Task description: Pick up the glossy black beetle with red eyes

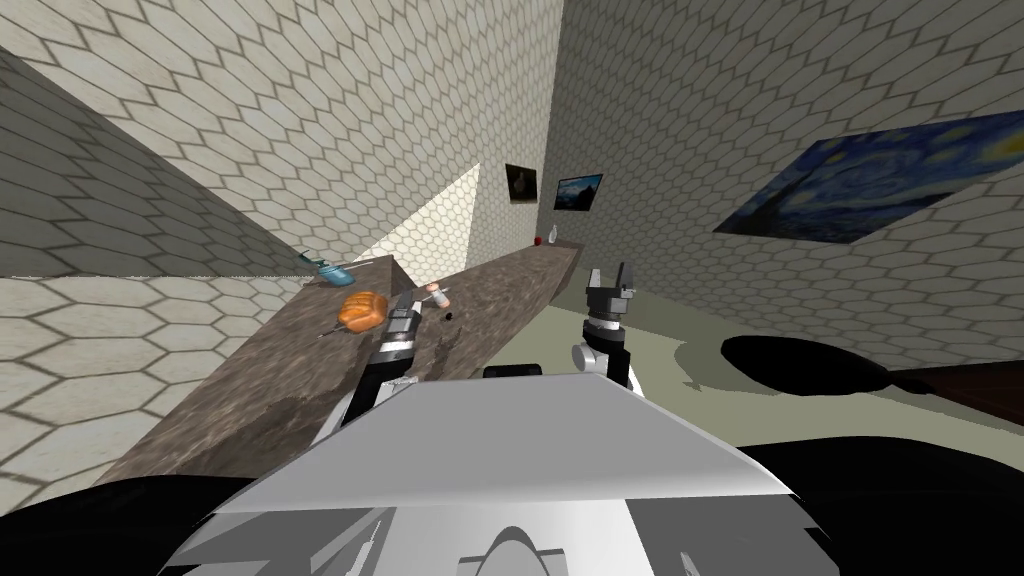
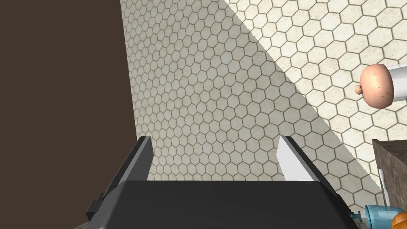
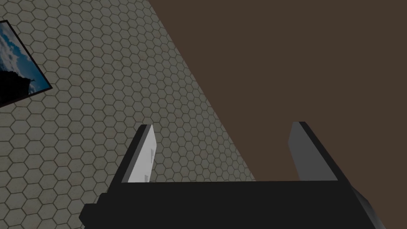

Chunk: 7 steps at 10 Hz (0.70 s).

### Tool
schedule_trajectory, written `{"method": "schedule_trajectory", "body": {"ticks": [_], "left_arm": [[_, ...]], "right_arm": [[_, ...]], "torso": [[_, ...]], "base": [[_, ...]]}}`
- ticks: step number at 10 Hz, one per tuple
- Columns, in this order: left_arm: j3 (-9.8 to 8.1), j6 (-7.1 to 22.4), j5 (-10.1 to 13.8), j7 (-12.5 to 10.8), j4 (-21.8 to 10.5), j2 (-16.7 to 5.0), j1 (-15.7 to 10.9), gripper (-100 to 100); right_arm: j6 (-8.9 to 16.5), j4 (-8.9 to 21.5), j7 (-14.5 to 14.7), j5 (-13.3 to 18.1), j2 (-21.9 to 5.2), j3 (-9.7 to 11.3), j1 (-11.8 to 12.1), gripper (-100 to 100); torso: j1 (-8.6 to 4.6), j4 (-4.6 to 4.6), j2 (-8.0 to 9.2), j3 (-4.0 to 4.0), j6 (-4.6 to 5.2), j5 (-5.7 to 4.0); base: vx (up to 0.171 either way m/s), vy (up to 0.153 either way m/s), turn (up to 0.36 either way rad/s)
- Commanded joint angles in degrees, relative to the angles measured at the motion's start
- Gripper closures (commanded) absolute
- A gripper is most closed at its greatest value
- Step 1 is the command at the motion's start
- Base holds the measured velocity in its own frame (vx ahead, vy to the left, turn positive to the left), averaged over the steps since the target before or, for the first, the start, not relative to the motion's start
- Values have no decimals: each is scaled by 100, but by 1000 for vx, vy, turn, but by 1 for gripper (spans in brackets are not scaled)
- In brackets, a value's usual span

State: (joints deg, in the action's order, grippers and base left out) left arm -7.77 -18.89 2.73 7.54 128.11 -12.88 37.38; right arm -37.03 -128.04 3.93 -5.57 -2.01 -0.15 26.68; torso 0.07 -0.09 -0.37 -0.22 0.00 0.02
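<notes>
Centrally, just left of the head view's middle, the small black beetle [image 1: 449, 317] is seen lying on the long brown speckled countertop [image 1: 300, 400]. A pink-and-white rounded object [image 1: 436, 292] is found close above and left of it. An orange loaf-shaped item [image 1: 362, 311] and a blue bottle [image 1: 333, 272] are placed farther left. The left gripper [image 1: 413, 300] is held over the counter just left of the beetle, its fingers spread wide with nothing between them. The right gripper [image 1: 610, 278], right of centre and off the counter, is likewise spread wide and empty.
</notes>
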Motion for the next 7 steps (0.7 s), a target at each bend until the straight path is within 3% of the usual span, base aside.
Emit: {"method": "schedule_trajectory", "body": {"ticks": [1, 7], "left_arm": [[-68, 246, 22, -10, 1, -84, 131, -100], [-291, 1226, 127, -69, -2, -606, 553, -100]], "right_arm": [[0, 0, 0, 0, 0, 0, 0, 0], [0, 0, 0, 0, 0, 0, -1, 0]], "torso": [[0, 0, 0, 0, 0, 0], [-6, 3, 13, 7, 2, -1]], "base": [[95, 18, 63], [81, -4, 2]]}}
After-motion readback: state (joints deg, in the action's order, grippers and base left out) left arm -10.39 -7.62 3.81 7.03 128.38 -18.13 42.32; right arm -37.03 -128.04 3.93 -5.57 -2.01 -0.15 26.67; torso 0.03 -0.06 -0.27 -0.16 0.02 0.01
